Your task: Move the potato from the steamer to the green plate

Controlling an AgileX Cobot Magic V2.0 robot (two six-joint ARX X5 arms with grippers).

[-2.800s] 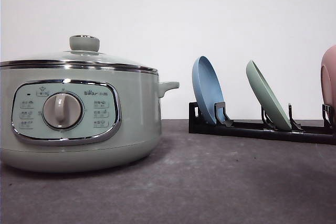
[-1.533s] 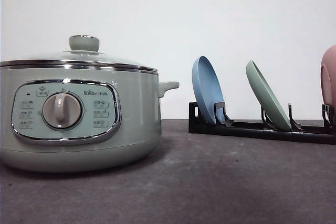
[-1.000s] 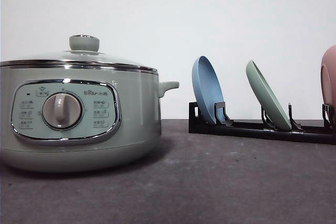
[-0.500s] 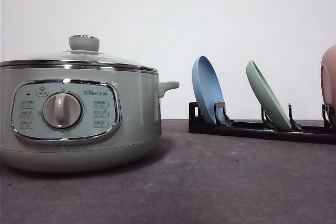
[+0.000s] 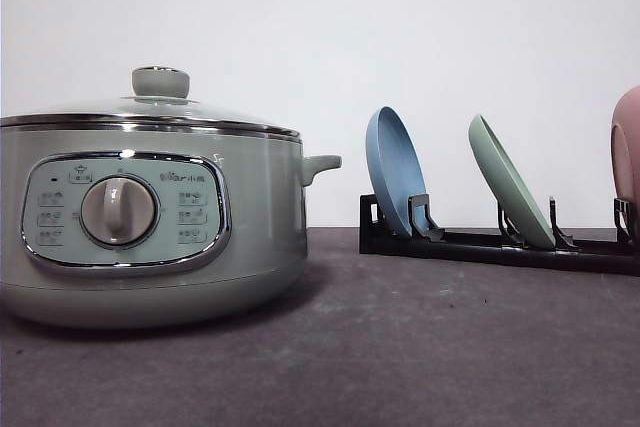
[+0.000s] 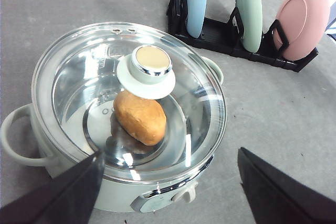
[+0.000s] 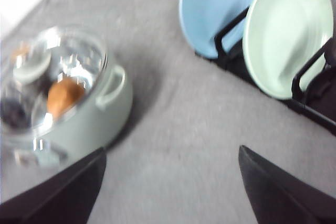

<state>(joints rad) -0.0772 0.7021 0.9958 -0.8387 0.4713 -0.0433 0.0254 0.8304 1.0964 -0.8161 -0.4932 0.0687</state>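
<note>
Nothing has moved since the earlier frames. Your left fingers (image 6: 168,182) and right fingers (image 7: 170,182) are spread wide, holding nothing. The orange-brown potato (image 6: 139,117) lies inside the sage-green steamer (image 5: 150,227), under its glass lid (image 6: 79,77). Beyond the steamer, on the grey tabletop (image 5: 420,347), the mint-green plate (image 5: 510,182) stands tilted in a black rack (image 5: 480,245).
</note>
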